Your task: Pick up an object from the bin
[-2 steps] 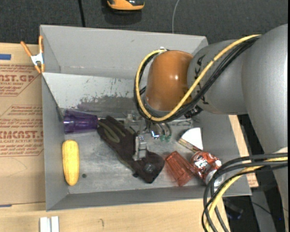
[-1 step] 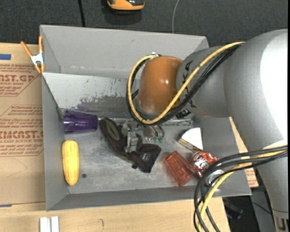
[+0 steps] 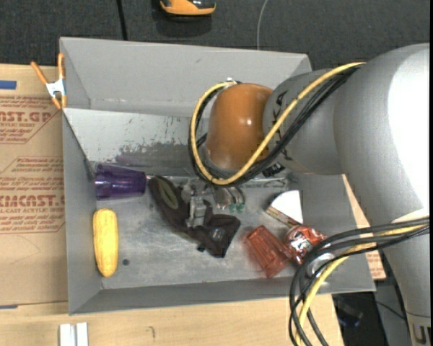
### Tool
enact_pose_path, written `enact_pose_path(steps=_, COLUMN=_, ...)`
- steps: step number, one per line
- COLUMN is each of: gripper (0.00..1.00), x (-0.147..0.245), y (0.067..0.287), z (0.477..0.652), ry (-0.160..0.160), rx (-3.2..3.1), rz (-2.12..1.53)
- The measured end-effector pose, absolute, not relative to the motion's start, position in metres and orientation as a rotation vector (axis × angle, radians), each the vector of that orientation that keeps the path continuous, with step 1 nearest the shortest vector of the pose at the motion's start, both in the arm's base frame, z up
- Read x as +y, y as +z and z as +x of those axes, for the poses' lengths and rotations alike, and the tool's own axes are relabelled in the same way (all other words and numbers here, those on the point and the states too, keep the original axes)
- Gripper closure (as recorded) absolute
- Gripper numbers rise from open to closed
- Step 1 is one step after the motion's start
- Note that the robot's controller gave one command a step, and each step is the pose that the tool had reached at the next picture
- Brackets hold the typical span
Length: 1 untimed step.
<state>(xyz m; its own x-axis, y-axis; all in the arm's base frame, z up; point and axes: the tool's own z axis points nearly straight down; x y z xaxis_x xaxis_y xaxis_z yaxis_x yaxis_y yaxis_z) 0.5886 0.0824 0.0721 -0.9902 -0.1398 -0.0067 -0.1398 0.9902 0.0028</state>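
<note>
My pincer (image 3: 200,209) sits in the middle of the frame, below the arm's orange cover (image 3: 234,132), right over a dark brown floppy thing (image 3: 220,235) that lies across the centre of the bin (image 3: 130,78) floor. That thing runs from just left of the pincer down to the lower right of it. I cannot tell whether the pincer is apart or together, nor whether it touches the thing. A purple cup (image 3: 119,182) lies on its side to the left, with a yellow oblong piece (image 3: 105,241) below it. To the right are a white triangular piece (image 3: 290,206), a clear red block (image 3: 265,249) and a small red-and-white item (image 3: 302,240) whose label I cannot read.
</note>
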Motion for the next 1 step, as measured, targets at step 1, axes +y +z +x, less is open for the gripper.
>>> enact_pose_path(steps=1, gripper=1.0, x=0.0638, y=0.2706, z=0.5721, ry=0.0, rx=3.118, rz=-0.275)
